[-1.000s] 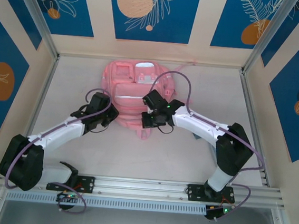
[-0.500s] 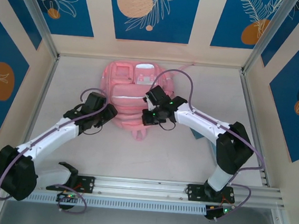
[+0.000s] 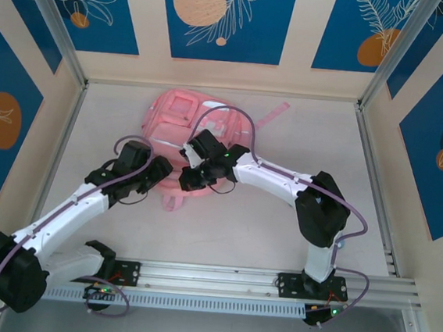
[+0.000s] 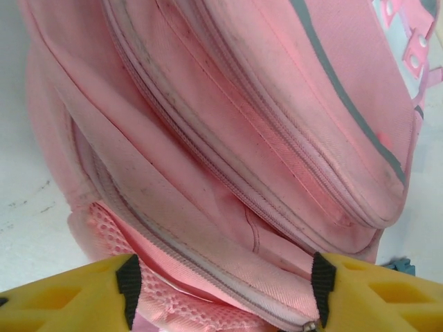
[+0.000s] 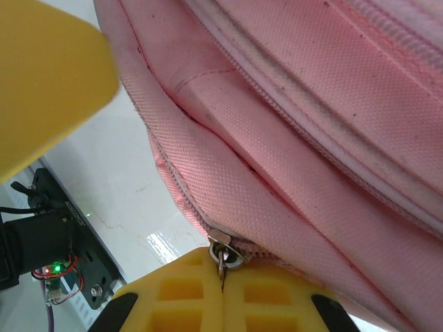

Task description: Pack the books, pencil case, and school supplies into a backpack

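Versus second ago: backpack [image 3: 177, 119] dragged leftward, skewed, now left of centre at far side of table [image 3: 279, 219], pink strap [image 3: 274, 111] trailing right. Count: one backpack, two grippers. Newly spread left gripper [image 4: 221, 283] straddling lower seam, perhaps brushing fabric. Pressed-together right gripper [image 5: 223, 280] pinching zipper pull [image 5: 223, 250] at backpack edge.

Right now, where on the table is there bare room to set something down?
Bare table lies right of the backpack, out to the right rail, and in the near strip before the front rail. Crowded: the backpack's near edge, with the left gripper and the right gripper pinching its zip pull.
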{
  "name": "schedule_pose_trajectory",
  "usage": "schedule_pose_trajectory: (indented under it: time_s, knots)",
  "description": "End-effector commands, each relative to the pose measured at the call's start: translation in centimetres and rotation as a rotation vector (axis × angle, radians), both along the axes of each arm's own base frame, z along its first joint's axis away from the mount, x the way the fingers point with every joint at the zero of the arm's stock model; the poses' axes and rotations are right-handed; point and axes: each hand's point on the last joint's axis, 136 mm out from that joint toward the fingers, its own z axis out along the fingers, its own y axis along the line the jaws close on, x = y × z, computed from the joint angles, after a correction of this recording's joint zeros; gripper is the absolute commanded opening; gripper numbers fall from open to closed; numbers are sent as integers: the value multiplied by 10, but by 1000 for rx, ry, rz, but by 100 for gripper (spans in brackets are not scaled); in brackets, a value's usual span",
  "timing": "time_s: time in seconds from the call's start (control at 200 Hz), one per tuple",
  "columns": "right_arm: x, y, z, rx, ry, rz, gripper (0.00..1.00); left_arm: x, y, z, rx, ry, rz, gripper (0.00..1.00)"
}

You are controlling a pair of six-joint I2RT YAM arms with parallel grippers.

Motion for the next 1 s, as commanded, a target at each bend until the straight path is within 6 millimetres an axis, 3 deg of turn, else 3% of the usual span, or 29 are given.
schedule_pose_trajectory:
  time_s: [0.0,0.155,0.255,0.41,0.61,0.725,0.995]
  knots:
    - [-9,24,30,114,-6,59,0,1,-4,-13,-32,37,10,61]
    - [-12,23,25,94,-5,52,0,3,-6,-22,-26,57,5,50]
    - [-8,14,20,37,-31,22,0,-4,7,-32,22,99,54,27]
    - [6,-35,-4,-179,-65,-150,0,-8,18,-41,70,111,86,0]
    - [10,-105,-25,-318,-70,-318,0,-8,25,-35,122,99,81,0]
    - [18,-133,-32,-346,-68,-373,0,-8,27,-29,145,91,63,0]
    - [57,-158,-32,-296,-108,-378,0,-18,28,-24,178,110,1,0]
